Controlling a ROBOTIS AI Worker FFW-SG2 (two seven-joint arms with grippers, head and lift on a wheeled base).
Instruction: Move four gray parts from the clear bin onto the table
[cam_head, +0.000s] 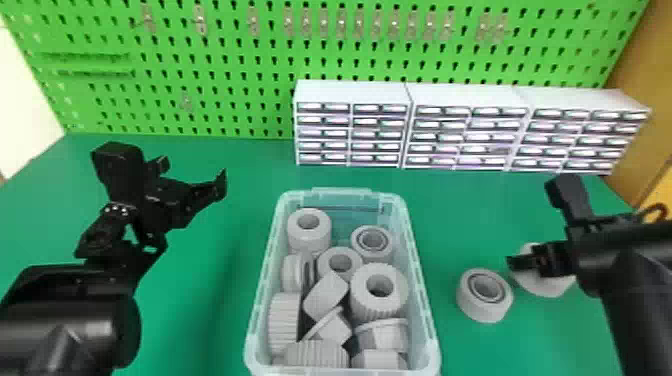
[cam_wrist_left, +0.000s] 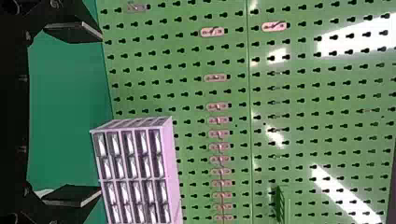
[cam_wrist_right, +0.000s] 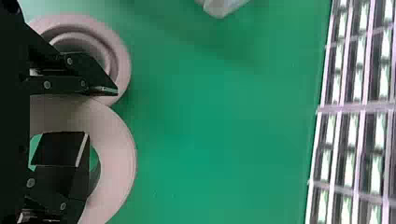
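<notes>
Lying at right pincer (cam_head: 522, 262): gray part (cam_head: 546, 288); second gray part (cam_head: 481, 310) beside; grip: cannot tell; left pincer (cam_head: 194, 174): released

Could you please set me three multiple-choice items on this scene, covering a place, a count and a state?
1. Where is the clear bin relative to the left gripper?
A. To its left
B. To its right
C. Behind it

2. How many gray parts are outside the bin?
A. Two
B. Four
C. Six

3. How is the left gripper?
A. Shut on a part
B. Shut, empty
C. Open, empty

1: B, the head view shows the bin mid-scene.
2: A, one is near the bin, another by the right gripper.
3: C, its fingers are spread around nothing.
</notes>
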